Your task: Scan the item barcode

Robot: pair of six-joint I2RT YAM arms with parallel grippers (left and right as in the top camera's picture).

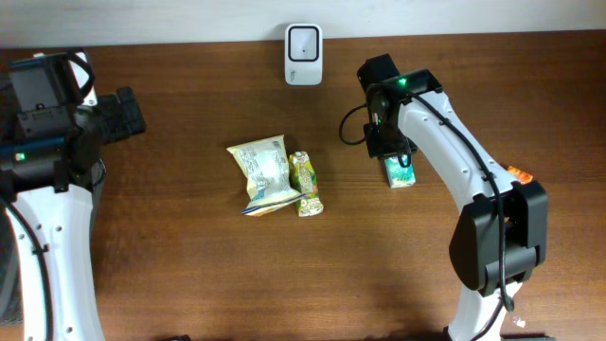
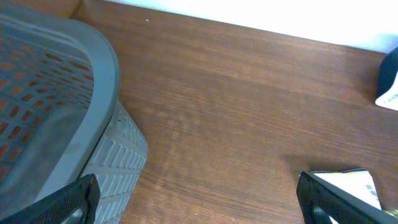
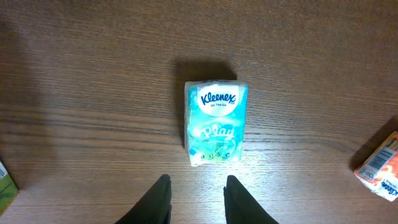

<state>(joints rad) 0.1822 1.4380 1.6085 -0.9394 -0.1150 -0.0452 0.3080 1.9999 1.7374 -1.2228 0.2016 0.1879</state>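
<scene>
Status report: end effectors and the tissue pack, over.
Left end effector open, empty, beside basket. Right end effector open, poised at tissue pack, no grip. Nothing blocking it.

White arms (image 1: 445,142) with black joints (image 1: 497,237), black cables (image 1: 352,125) and green lights (image 1: 402,82).

Two tissue packs (image 3: 216,124) (image 3: 378,167), two snack packets (image 1: 263,177) (image 1: 306,185), one scanner (image 1: 303,55), one basket (image 2: 56,112), two arms (image 1: 52,223) (image 1: 445,142)

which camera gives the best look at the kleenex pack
The right wrist view: the whole Kleenex pack lies flat, label readable, just beyond the right gripper. Overhead shows only its lower end poking out beneath that gripper. The left wrist view does not show it.
</scene>
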